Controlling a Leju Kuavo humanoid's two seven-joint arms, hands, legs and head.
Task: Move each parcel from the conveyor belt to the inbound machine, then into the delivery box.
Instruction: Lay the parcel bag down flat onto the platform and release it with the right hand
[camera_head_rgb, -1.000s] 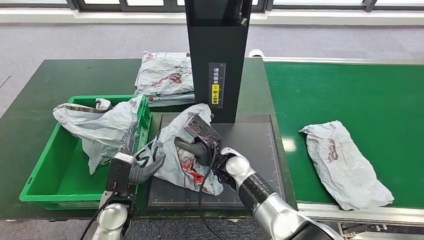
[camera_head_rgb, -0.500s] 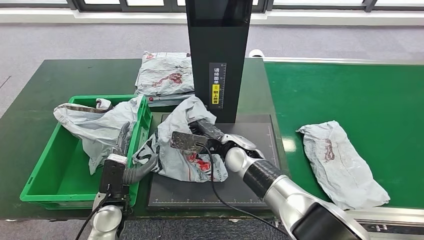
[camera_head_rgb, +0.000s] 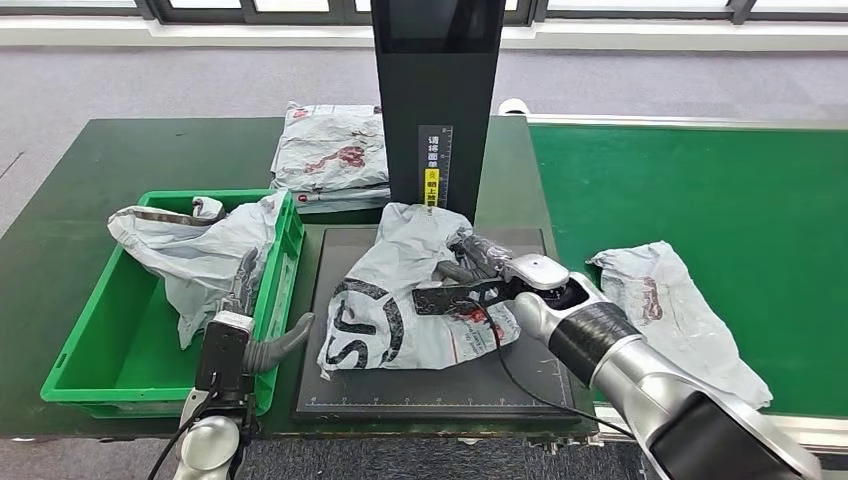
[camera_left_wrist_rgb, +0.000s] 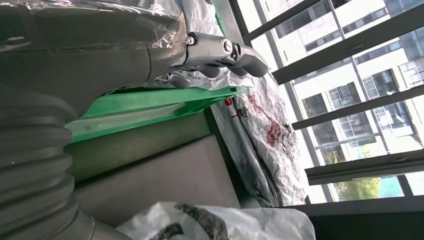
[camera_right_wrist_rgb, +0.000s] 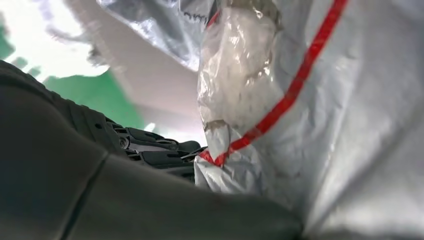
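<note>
A grey parcel with a black printed mark lies spread on the inbound machine's black plate. My right hand is on its right part, fingers open in the folds; up close the parcel presses against the dark fingers. My left hand hangs by the right wall of the green delivery box, fingers apart and holding nothing. The left wrist view has that hand above the green box wall. Another grey parcel lies on the green conveyor belt.
The machine's black column rises behind the plate. A crumpled grey parcel lies in the delivery box. A stack of grey parcels rests on the table behind the box, and it also appears in the left wrist view.
My right hand has swung right, laying the parcel flatter on the plate with the printed mark up. My left hand has barely moved.
</note>
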